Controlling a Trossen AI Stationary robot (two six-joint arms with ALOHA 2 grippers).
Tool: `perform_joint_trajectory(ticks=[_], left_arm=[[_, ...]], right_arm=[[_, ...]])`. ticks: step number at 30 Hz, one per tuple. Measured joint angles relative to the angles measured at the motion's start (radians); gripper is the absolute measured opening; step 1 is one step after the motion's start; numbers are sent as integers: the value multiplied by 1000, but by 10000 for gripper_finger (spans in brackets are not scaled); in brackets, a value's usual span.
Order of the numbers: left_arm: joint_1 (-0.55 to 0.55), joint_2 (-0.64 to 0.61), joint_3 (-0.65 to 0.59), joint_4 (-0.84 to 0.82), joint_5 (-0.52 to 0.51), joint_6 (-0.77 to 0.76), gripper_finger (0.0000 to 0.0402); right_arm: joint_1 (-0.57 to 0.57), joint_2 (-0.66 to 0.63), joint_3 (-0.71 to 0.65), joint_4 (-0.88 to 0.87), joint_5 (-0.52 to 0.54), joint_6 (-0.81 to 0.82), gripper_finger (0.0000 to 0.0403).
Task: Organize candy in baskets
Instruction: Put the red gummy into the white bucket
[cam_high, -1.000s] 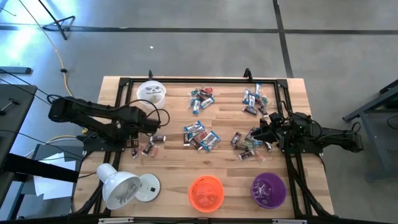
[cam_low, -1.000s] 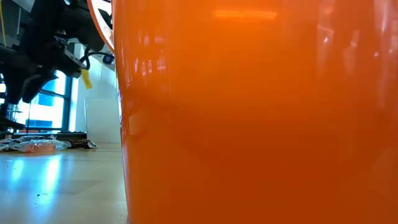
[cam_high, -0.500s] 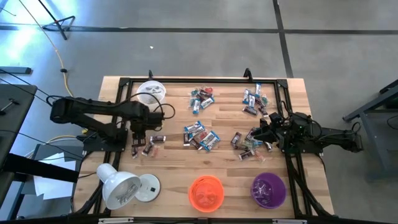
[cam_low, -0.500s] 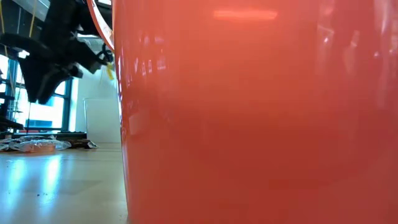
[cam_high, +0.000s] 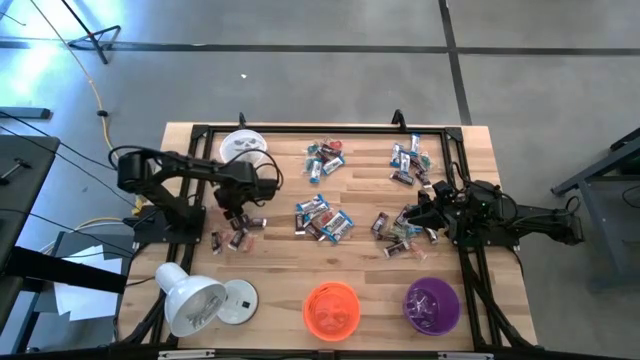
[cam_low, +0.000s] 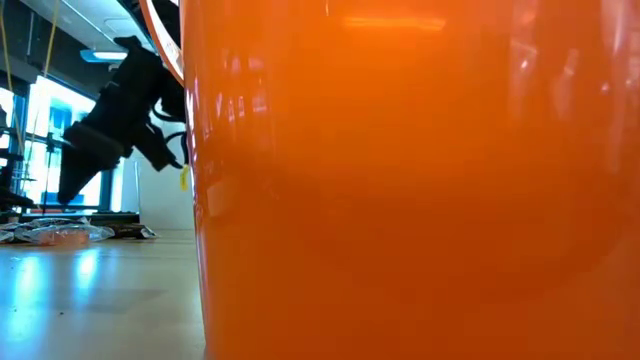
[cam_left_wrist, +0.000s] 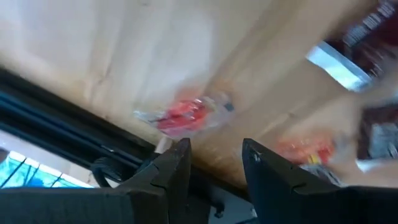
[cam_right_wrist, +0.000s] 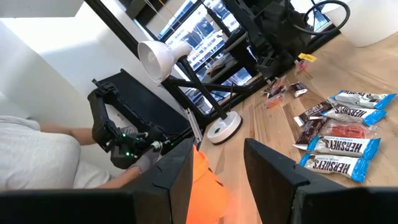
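Left gripper: I see fingers parted, nothing between them, hovering over small candy cluster at table's left side, beside white basket. Right gripper: fingers apart, empty, raised beside right-hand candy pile. Orange basket and purple basket along near edge; further piles mid-table and toward far edge.
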Motion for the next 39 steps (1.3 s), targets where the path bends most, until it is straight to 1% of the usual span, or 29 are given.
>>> perform_joint_trajectory(ticks=[4,8,11,17,25,28,30,34,39], left_arm=[[24,-1,0,-1,-39,-1,131],[53,-1,-4,-4,-41,26,131],[68,-1,-20,1,-39,42,131],[85,-1,-70,39,-1,58,131],[95,-1,-155,137,3,58,131],[108,10,-157,148,6,51,131],[116,17,-157,150,-12,34,131],[125,42,-161,189,-95,-57,131],[128,70,-163,206,-112,-75,131]], right_arm=[[0,0,0,0,0,0,138],[0,0,0,0,0,0,138],[0,0,0,0,0,0,138],[0,0,0,0,0,0,138],[0,0,0,0,0,0,138],[0,0,0,0,0,0,138],[0,0,0,0,0,0,138],[0,0,0,0,0,0,138],[0,0,0,0,0,0,138]])
